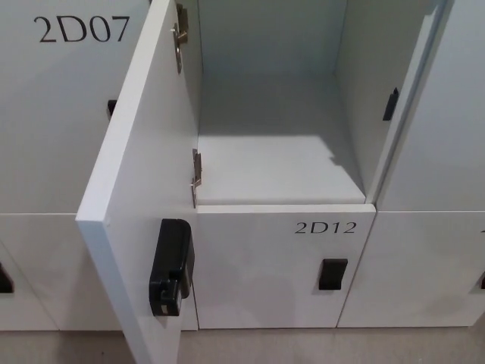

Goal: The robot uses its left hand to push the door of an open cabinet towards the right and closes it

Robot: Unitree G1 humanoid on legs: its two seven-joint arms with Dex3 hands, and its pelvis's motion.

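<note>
Door [144, 189] of the open cabinet [280, 136] swings out toward the lower left of the frame, its edge facing the camera, a black lock box [170, 267] on its inner face near the bottom edge. Two metal hinges [195, 176] join it to the cabinet's left wall. Below sits a closed door marked 2D12 [326, 227]; 2D07 [82, 29] shows upper left. Neither robot hand appears, so their state is unseen.

Open cabinet [280, 144], door [144, 174] ajar
</note>
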